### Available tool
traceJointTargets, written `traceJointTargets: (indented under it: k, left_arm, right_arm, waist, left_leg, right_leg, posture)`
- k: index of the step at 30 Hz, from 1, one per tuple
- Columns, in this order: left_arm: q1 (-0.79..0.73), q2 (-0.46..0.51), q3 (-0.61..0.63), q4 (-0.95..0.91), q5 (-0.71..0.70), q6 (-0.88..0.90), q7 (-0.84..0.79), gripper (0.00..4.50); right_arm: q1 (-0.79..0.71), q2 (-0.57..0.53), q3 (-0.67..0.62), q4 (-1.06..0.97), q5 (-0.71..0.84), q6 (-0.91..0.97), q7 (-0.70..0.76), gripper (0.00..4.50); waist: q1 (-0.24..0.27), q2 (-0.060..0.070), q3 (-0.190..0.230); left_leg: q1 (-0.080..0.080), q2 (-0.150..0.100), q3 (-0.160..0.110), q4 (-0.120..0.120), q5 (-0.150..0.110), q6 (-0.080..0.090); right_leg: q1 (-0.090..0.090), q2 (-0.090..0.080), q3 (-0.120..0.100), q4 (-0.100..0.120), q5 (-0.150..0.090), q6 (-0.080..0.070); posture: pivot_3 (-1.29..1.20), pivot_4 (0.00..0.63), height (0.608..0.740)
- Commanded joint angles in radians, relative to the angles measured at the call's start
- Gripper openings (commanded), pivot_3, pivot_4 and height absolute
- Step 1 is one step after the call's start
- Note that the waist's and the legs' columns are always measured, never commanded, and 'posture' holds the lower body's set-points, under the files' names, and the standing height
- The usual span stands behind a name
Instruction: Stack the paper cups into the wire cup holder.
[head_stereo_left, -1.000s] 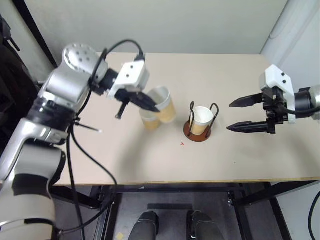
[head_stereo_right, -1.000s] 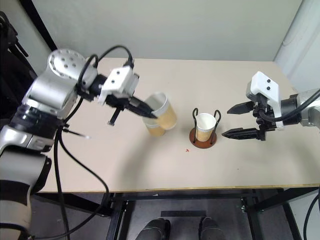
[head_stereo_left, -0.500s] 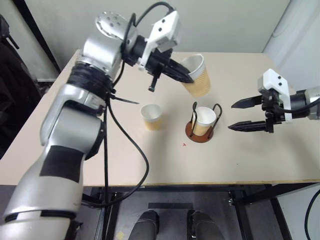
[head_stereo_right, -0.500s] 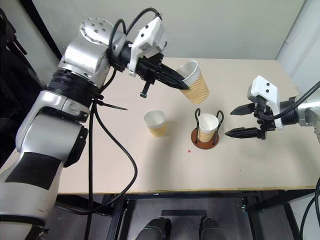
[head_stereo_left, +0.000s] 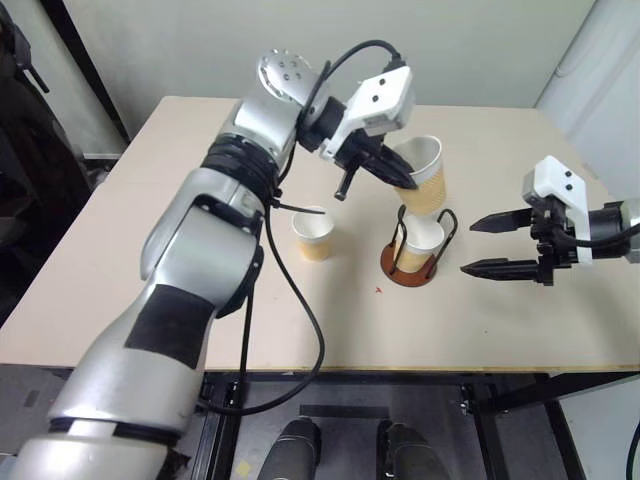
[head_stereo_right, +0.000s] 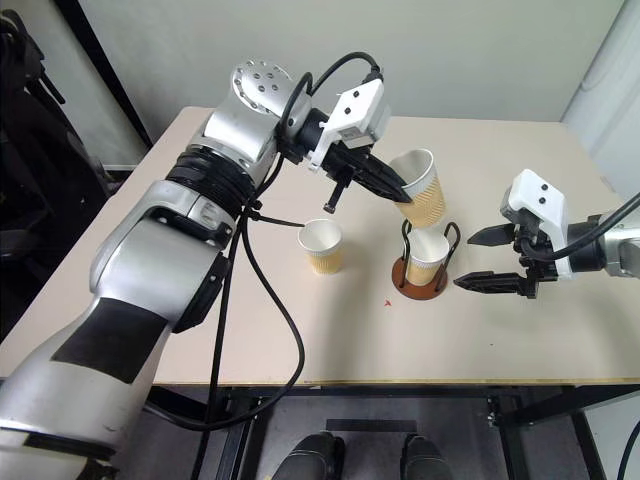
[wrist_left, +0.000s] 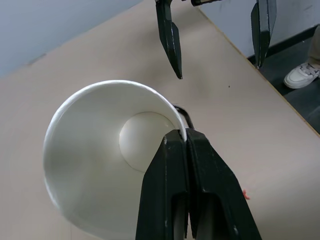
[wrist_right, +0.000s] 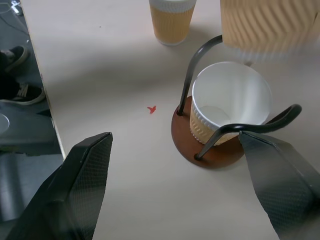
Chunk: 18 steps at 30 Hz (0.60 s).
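A paper cup (head_stereo_left: 424, 180) is held tilted in the air by the left claw (head_stereo_left: 404, 182), which is pinched shut on the cup's rim, one finger inside and one outside; it hangs just above the wire cup holder (head_stereo_left: 413, 262), in which another cup (head_stereo_left: 421, 241) already sits upright between the two wire loops; a third cup (head_stereo_left: 314, 232) stands on the tabletop (head_stereo_left: 200, 280) near the holder, on the robot's left; the right claw (head_stereo_left: 500, 243) is spread wide and empty just beside the holder on the other side

The held cup is carried at a slant, so its base may be brought down on the seated cup's rim or on a wire loop instead of inside; from that a jam, a crushed rim or a tipped holder could be expected, since the holder looks light and is not seen to be steadied; the grip on a thin paper lip is judged weak, and the cup could be twisted or dropped if it is pressed down; a release from too high could leave it bouncing out onto the tabletop

How the held cup's base lines up with the seated cup's mouth cannot be made out, the base being hidden in the left wrist view and overlapped in the head views; the holder's far loop is partly covered by the held cup; whether the right claw touches the holder cannot be told, though a gap appears in the head views
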<state>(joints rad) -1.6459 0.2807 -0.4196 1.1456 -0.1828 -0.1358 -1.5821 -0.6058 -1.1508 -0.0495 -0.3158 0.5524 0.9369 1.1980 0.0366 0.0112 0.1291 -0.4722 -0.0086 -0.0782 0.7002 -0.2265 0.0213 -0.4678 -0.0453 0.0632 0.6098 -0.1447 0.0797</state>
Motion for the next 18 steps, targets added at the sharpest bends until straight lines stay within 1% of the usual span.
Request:
traceJointTargets:
  k: [1,8,18]
  left_arm:
    - [-0.039,-0.018,0.038,0.007,0.028,-0.04,-0.032,0.03]
    - [-0.004,-0.046,0.047,0.039,0.129,-0.114,-0.014,0.03]
    - [0.021,-0.081,0.09,0.069,0.211,-0.146,0.028,0.03]
  right_arm:
    - [0.006,-0.023,-0.062,-0.036,0.027,0.013,-0.02,4.2]
    - [0.027,-0.022,-0.075,-0.053,0.05,0.023,-0.048,4.2]
    - [0.029,-0.024,-0.071,-0.061,0.07,0.027,-0.067,4.2]
  waist:
    - [0.0,0.0,0.0]
    - [0.0,0.0,0.0]
    - [0.0,0.0,0.0]
  left_leg:
    - [0.0,0.0,0.001,0.001,0.0,0.0]
    - [0.002,-0.001,0.004,0.002,0.0,0.002]
    - [0.002,-0.005,0.009,0.003,-0.002,0.007]
  right_leg:
    - [0.0,0.0,0.001,0.0,0.0,0.0]
    - [0.001,0.0,0.009,0.0,0.002,0.004]
    - [0.0,0.0,0.018,0.0,0.003,0.011]
  posture:
    - [0.0,0.15,0.74]
    - [0.0,0.15,0.74]
    - [0.0,0.15,0.74]
